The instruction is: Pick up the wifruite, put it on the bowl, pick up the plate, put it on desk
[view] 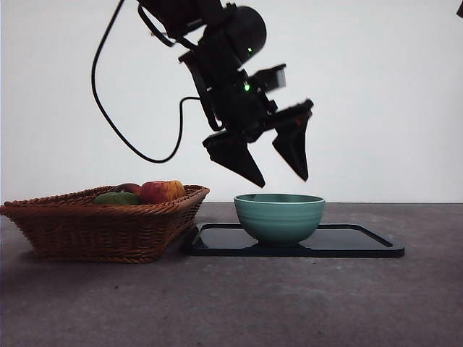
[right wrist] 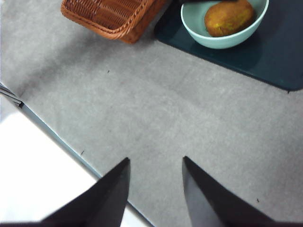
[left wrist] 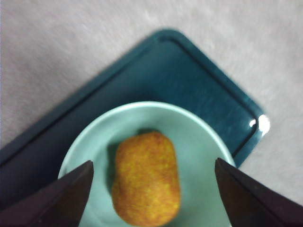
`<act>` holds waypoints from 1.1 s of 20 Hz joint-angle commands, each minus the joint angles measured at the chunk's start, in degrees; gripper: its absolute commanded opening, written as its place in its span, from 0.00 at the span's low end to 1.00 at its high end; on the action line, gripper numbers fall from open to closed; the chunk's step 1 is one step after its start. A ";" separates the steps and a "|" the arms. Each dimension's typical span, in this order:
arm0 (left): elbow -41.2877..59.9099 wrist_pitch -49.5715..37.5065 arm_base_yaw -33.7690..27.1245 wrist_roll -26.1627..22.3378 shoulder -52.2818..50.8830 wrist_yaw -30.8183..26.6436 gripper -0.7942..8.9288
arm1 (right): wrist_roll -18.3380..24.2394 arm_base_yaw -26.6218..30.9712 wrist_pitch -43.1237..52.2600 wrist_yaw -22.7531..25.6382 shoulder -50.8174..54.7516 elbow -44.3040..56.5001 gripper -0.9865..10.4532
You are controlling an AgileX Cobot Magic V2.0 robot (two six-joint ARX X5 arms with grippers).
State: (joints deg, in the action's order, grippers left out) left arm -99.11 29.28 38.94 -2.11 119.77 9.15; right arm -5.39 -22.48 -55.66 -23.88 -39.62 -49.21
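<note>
The brown kiwifruit (left wrist: 147, 178) lies inside the mint-green bowl (view: 279, 215), which stands on the black tray (view: 354, 243). My left gripper (view: 276, 170) hangs open and empty just above the bowl, its jaws spread wide on either side of the fruit in the left wrist view. The bowl (right wrist: 199, 29) and the kiwifruit (right wrist: 229, 18) also show in the right wrist view. My right gripper (right wrist: 154, 182) is open and empty over the bare grey desk (right wrist: 180, 123), away from the bowl.
A brown wicker basket (view: 101, 225) with several fruits, among them a red one (view: 162, 191) and a green one (view: 116, 198), stands on the desk next to the tray; its corner (right wrist: 113, 16) shows in the right wrist view. The desk's edge (right wrist: 61, 139) runs near my right gripper.
</note>
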 commanded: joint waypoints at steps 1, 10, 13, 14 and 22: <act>-1.70 -0.61 1.14 -2.38 2.38 -0.57 0.49 | 0.07 -0.31 -0.04 -0.11 -0.28 -0.50 0.24; -1.70 -0.66 2.71 -4.74 5.14 -3.43 0.49 | 0.04 -0.31 -0.22 -0.13 -0.26 -0.50 0.24; -1.70 -0.20 2.71 -4.76 5.53 -3.48 0.46 | 0.04 -0.31 -0.26 -0.15 -0.26 -0.50 0.24; -1.70 -0.15 2.71 -4.74 5.73 -3.48 0.46 | 0.04 -0.31 -0.33 -0.15 -0.26 -0.50 0.24; -1.70 0.94 2.71 -4.70 5.86 -3.48 0.30 | 0.07 -0.31 -0.37 -0.13 -0.26 -0.50 0.24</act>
State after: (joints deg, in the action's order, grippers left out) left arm -99.18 30.33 41.15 -6.39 123.85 5.85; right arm -5.39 -22.48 -56.31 -23.90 -39.62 -49.21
